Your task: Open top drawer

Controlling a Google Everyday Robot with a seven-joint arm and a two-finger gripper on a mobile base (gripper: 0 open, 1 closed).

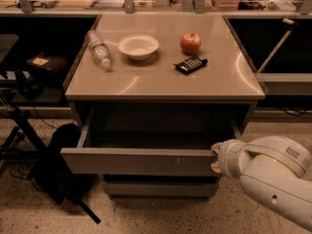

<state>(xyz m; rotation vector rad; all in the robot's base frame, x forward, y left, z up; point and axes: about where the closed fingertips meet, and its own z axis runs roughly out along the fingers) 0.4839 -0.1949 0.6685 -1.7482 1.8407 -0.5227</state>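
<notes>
White arm point(273, 174) comes in from lower right, nearest the camera. Claw point(218, 159) sits at the right end of the top drawer point(141, 161), touching its front edge. Wrist housing blocks the tip, so I cannot tell if the claw is clenched on the panel or released.

Top drawer is already pulled well out from under the surface point(146, 84). Its grey front hangs forward with pale scuff marks point(178, 161) right of centre. The inside is dark and its contents are not readable. A narrower lower drawer front point(161, 188) sits below, set back and shut. Black bag point(56, 165) is on the floor to the left, near the drawer's left corner but apart from it.

Judgement: the task looks mostly done, with only the last stretch of travel left. Contact is at one end and not the middle, so the drawer could skew on its rails. Best to pull straight back along the rail line, slow and even, with no sideways drag, and stop before the end of travel.

Farther back on the surface:
- black packet point(190, 64)
- water bottle point(99, 48), lying on its side
- white bowl point(139, 46)
- apple point(190, 42)

A jerk could likely set the bottle rolling, so keep the motion smooth.
</notes>
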